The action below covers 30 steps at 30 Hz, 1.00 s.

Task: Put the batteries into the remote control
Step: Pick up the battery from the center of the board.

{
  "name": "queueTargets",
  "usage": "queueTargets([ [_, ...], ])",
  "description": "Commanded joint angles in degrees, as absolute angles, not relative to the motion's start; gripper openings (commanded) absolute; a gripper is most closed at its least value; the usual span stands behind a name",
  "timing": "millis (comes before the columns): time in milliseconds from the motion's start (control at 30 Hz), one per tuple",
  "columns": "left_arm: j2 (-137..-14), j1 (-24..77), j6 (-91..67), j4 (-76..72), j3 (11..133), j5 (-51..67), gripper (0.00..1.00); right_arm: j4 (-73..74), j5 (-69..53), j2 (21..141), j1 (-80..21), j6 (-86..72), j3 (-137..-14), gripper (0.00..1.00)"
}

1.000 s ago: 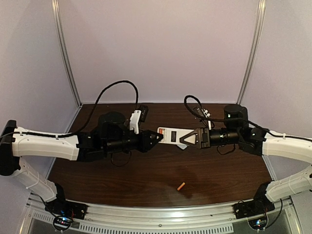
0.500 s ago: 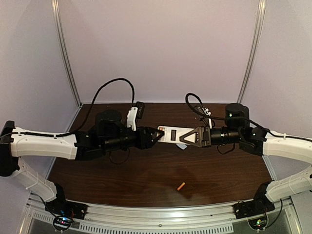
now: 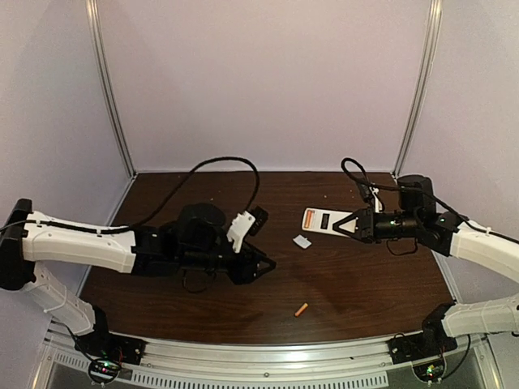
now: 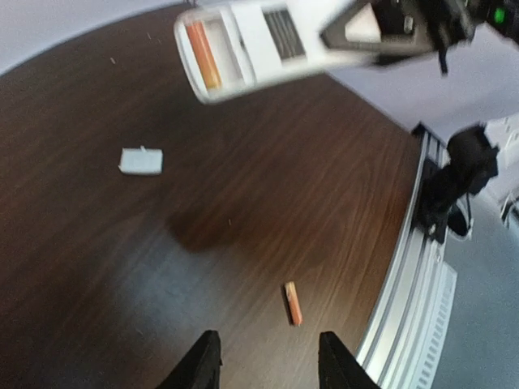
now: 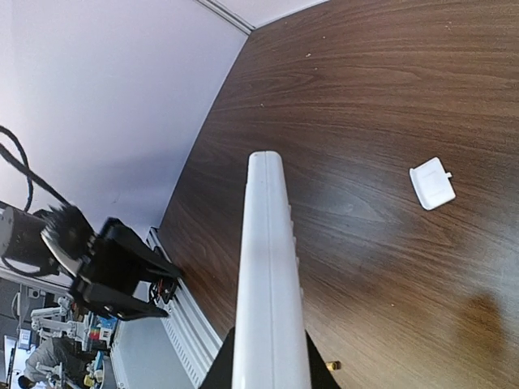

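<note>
My right gripper (image 3: 350, 227) is shut on the white remote control (image 3: 323, 220) and holds it above the table, back side up. In the left wrist view the remote (image 4: 243, 49) shows its open slot with one orange battery (image 4: 203, 54) in it. In the right wrist view the remote (image 5: 268, 284) is seen edge-on between the jaws. The second orange battery (image 3: 301, 309) lies on the table near the front; it also shows in the left wrist view (image 4: 293, 303). My left gripper (image 3: 266, 265) is open and empty, well above the table, left of that battery.
A small loose white cover piece (image 3: 302, 241) lies on the brown table between the grippers; it also shows in the left wrist view (image 4: 140, 160) and the right wrist view (image 5: 431, 183). The metal front rail (image 3: 268, 356) runs along the near edge.
My left gripper has pulled away from the remote, back and down toward the front of the table. My right gripper has moved right with the remote. The white cover piece now lies on the table.
</note>
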State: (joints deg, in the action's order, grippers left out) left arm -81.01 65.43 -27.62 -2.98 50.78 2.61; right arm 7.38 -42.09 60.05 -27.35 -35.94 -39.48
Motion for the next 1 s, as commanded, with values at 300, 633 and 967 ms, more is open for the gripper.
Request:
queueTargets([
  [300, -107.31, 73.8, -23.71, 14.67, 70.97, 6.86, 0.37, 15.99, -43.46, 54.24, -18.93, -32.13, -35.05, 0.0],
  [633, -115.84, 75.05, -24.79, 22.18, 80.99, 2.54, 0.34, 17.0, -44.77, 53.2, -14.22, -32.37, -33.31, 0.0],
  [967, -122.18, 75.32, -23.93, 27.35, 87.6, 2.38, 0.3, 18.55, -45.88, 52.65, -11.1, -31.36, -32.87, 0.0],
])
